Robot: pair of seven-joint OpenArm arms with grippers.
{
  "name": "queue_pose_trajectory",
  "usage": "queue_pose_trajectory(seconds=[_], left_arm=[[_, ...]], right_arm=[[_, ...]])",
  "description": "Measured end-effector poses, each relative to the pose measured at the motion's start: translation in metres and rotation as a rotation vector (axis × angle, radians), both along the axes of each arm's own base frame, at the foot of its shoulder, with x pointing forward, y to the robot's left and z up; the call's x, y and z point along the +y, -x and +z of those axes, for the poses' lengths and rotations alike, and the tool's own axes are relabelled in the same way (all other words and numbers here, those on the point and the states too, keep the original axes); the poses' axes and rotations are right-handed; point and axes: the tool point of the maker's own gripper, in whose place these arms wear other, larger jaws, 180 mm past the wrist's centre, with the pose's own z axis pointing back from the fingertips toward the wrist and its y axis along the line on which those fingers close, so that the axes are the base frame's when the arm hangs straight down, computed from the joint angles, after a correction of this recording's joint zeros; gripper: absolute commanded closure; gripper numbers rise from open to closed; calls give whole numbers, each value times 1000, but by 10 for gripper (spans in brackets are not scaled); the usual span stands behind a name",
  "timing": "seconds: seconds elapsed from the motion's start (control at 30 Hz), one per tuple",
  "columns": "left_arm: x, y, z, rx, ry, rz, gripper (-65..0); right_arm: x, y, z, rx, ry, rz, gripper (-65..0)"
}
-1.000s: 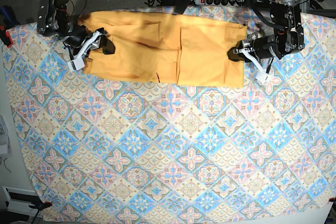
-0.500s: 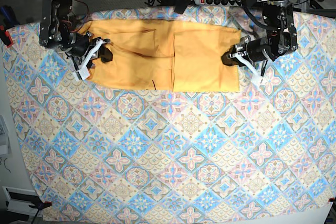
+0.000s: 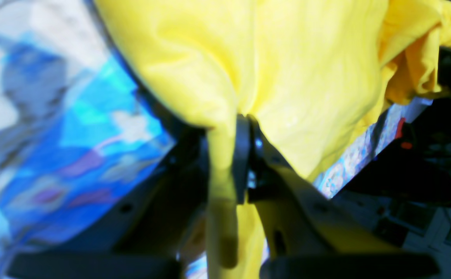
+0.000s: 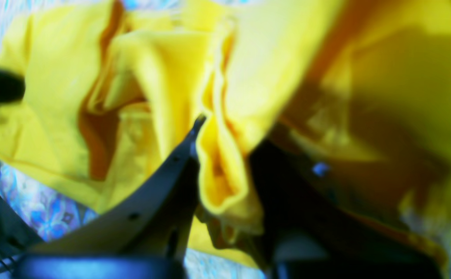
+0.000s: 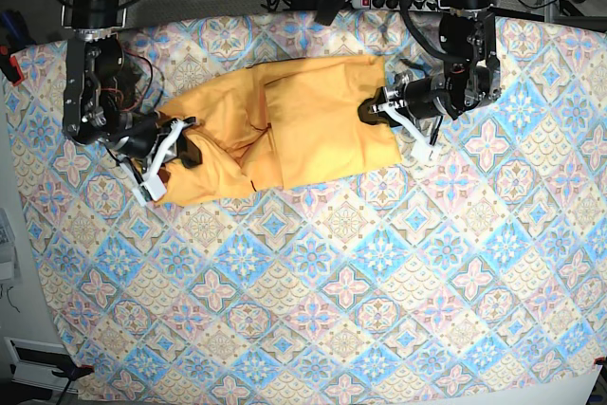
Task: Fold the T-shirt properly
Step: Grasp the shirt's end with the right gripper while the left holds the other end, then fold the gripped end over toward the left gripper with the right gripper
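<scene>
Yellow-orange T-shirt (image 5: 285,130); blue-pink diamond-patterned tablecloth (image 5: 332,291)

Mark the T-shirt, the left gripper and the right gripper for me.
T-shirt (image 5: 303,120): base view, middle of the bunched yellow-orange fabric.
left gripper (image 3: 231,120): left wrist view, between the fingertips pinching a fold of the shirt.
right gripper (image 4: 221,128): right wrist view, between the fingertips around a fabric fold.

Motion blur smeared the right wrist view, where bunched T-shirt (image 4: 217,170) fabric hid one finger's tip; both wrist views cropped the shirt.
</scene>
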Motion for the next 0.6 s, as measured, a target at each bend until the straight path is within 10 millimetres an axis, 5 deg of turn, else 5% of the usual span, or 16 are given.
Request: queue_pose_trajectory(seconds=[0.23, 0.6], left_arm=[[-4, -1, 1, 2, 9, 0, 0], [-4, -2, 1, 1, 9, 1, 0]], right_arm=[[74, 6, 39, -124, -43, 223, 0], [152, 53, 33, -87, -95, 457, 0]])
